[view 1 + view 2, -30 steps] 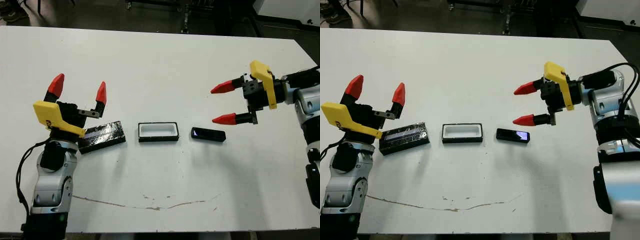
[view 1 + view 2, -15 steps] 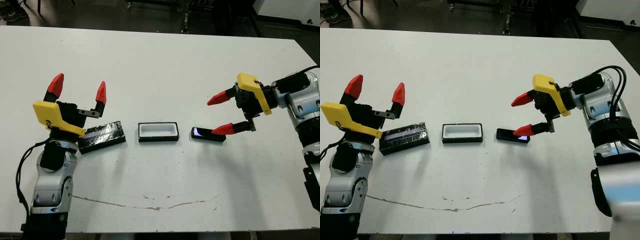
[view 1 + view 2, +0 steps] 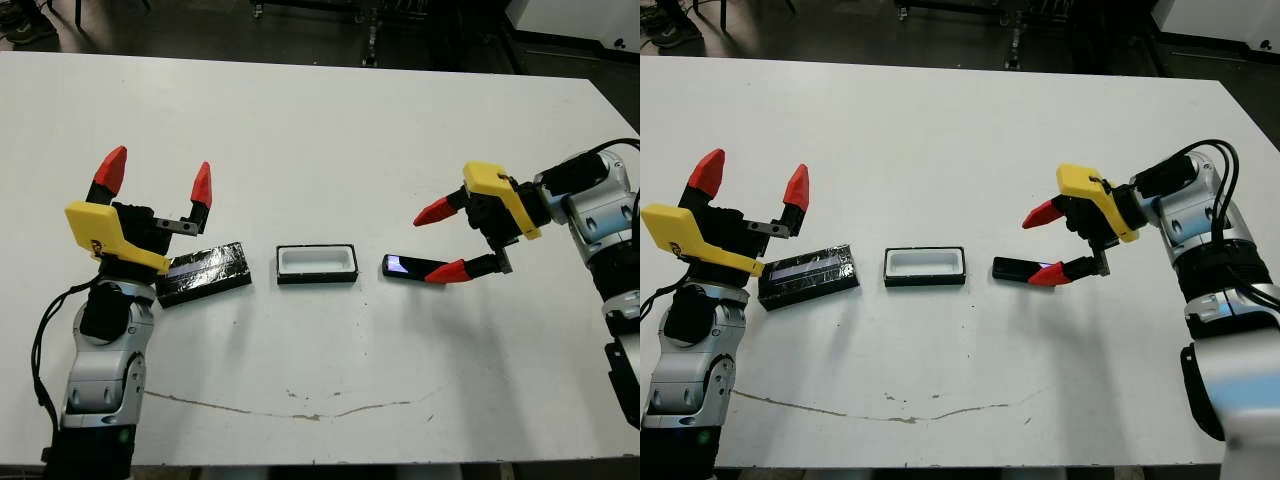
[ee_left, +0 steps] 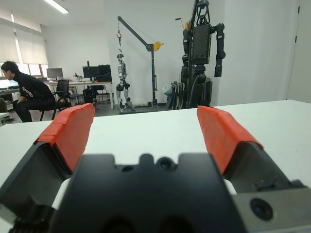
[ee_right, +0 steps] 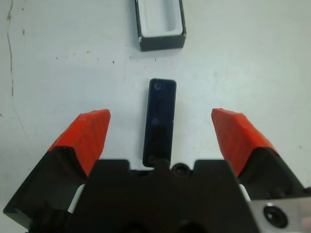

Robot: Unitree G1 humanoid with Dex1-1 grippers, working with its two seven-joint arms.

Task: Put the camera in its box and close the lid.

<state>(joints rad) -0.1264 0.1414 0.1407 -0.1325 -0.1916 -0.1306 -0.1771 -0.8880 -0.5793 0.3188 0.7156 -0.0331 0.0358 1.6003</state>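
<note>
The small slim black bar-shaped camera (image 3: 414, 268) lies flat on the white bench (image 3: 320, 130), just right of the shallow black white-lined box (image 3: 317, 263); the flat glossy black lid (image 3: 203, 272) lies left of the box. The camera looks rigid, light and smooth, probably slippery; pinching its long sides mid-length seems safest. The right tool (image 3: 446, 242), released and spread, now straddles the camera's right end, having dropped lower and moved left within the last second. The left tool (image 3: 156, 178), also spread, has stayed put to the left of the lid.
</note>
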